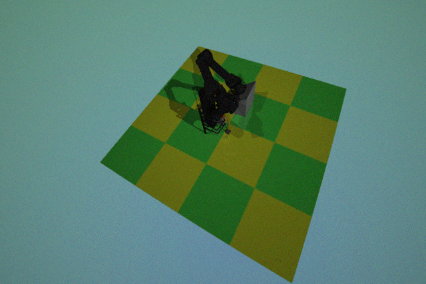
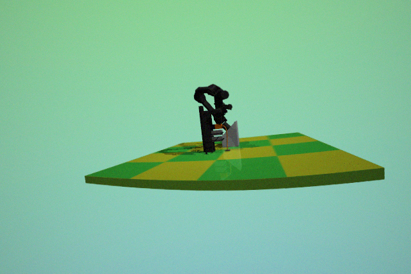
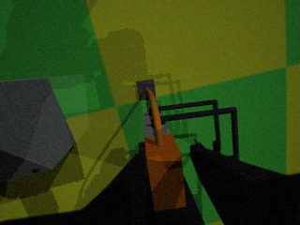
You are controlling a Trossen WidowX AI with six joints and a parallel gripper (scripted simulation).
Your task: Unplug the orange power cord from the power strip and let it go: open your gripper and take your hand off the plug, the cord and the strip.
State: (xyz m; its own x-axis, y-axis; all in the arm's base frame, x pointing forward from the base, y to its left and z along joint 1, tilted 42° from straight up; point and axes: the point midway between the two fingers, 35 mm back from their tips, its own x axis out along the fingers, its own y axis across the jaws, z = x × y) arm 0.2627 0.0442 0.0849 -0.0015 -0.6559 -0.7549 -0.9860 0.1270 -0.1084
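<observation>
The power strip (image 2: 206,131) stands upright as a tall black block. The orange plug (image 2: 218,126) (image 3: 166,180) sits at its side, above two grey plugs (image 2: 217,132). Its orange cord (image 1: 227,125) (image 2: 227,138) (image 3: 155,110) bends down to a small dark block (image 1: 227,132) (image 2: 227,149) (image 3: 145,89) on the floor. My gripper (image 2: 219,122) (image 3: 166,155) is partly open. It is right over the orange plug, with one dark finger on each side of it in the wrist view. Whether a finger touches the plug cannot be told. The arm hides most of the strip in the top view.
A grey slanted block (image 1: 246,100) (image 2: 233,135) (image 3: 33,122) stands close beside the strip, under the arm's base. Thin black bars (image 1: 205,126) (image 3: 192,113) stick out beside the strip, near the right finger in the wrist view. The floor (image 1: 240,157) is a green and yellow checkerboard.
</observation>
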